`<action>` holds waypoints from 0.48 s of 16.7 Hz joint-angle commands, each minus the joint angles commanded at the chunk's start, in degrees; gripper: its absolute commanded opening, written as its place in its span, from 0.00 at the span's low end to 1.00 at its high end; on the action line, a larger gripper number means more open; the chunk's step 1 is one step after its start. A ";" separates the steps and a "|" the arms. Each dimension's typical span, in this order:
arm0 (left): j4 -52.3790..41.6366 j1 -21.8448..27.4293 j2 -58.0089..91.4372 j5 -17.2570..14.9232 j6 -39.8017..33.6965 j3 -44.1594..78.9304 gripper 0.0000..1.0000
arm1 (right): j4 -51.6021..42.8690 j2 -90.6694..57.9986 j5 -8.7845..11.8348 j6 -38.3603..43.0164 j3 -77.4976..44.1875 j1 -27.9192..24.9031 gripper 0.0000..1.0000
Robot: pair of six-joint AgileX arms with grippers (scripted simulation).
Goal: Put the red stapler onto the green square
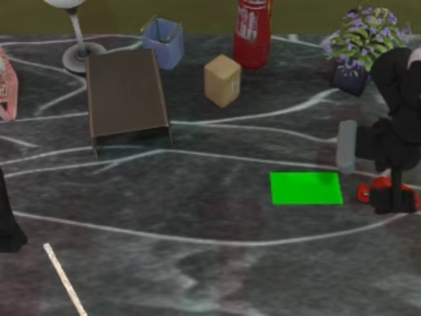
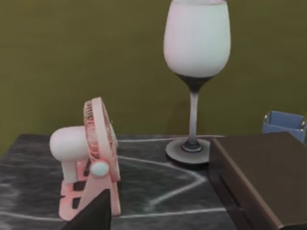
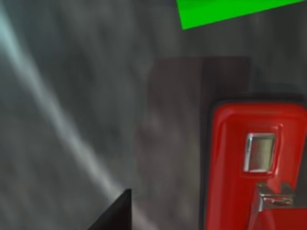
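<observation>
The red stapler (image 1: 364,192) lies on the dark marbled table just right of the green square (image 1: 306,188), apart from it. My right gripper (image 1: 395,197) hangs straight over the stapler and covers its middle, so red shows on both sides. In the right wrist view the red stapler (image 3: 259,163) fills the near corner; one dark fingertip (image 3: 122,211) stands clear of its side with bare table between, and the green square (image 3: 230,12) lies beyond. The jaws are open. My left gripper (image 1: 8,230) is parked at the table's left edge, open.
Along the back stand a pink fan (image 1: 5,85), a wine glass (image 1: 75,39), a dark brown box (image 1: 126,93), a blue holder (image 1: 164,41), a tan box (image 1: 222,79), a red cylinder (image 1: 252,29) and a flower pot (image 1: 362,46). A white stick (image 1: 64,278) lies front left.
</observation>
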State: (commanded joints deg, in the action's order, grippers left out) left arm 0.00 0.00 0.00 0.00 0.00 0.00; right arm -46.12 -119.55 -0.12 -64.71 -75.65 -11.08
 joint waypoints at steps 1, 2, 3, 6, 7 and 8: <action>0.00 0.00 0.00 0.00 0.00 0.00 1.00 | 0.00 0.00 0.00 0.00 0.00 0.00 0.62; 0.00 0.00 0.00 0.00 0.00 0.00 1.00 | 0.00 0.00 0.00 0.00 0.00 0.00 0.55; 0.00 0.00 0.00 0.00 0.00 0.00 1.00 | 0.00 0.00 0.00 0.00 0.00 0.00 0.47; 0.00 0.00 0.00 0.00 0.00 0.00 1.00 | 0.00 0.00 0.00 0.00 0.00 0.00 0.25; 0.00 0.00 0.00 0.00 0.00 0.00 1.00 | 0.00 0.00 0.00 0.00 0.00 0.00 0.17; 0.00 0.00 0.00 0.00 0.00 0.00 1.00 | 0.00 0.00 0.00 0.00 0.00 0.00 0.10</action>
State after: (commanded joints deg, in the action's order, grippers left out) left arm 0.00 0.00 0.00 0.00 0.00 0.00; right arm -46.12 -119.55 -0.12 -64.71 -75.65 -11.08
